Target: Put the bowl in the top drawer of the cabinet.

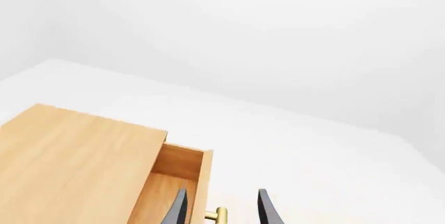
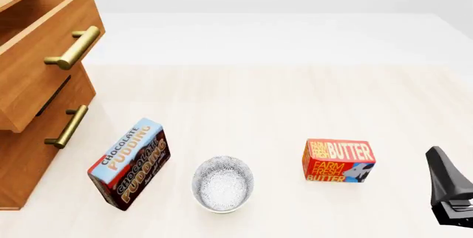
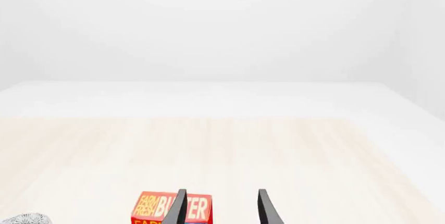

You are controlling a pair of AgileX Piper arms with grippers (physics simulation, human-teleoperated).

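The bowl (image 2: 223, 184), white with a fine grey pattern, stands upright on the table near its front edge, between two boxes; its rim (image 3: 24, 219) also shows in the right wrist view. The cabinet (image 2: 22, 155) is at the far left. Its top drawer (image 2: 44, 55) is pulled out, brass handle (image 2: 74, 47) facing right. My left gripper (image 1: 222, 190) is open above that drawer's front, with the handle's end (image 1: 217, 215) showing between the fingers. My right gripper (image 3: 221, 191) is open, empty, at the front right, one finger (image 2: 442, 171) in the front view.
A chocolate pudding box (image 2: 129, 163) stands tilted left of the bowl. A butter box (image 2: 338, 160) stands right of it, just ahead of my right gripper. The lower drawer (image 2: 33, 138) is closed, with its own brass handle (image 2: 66, 127).
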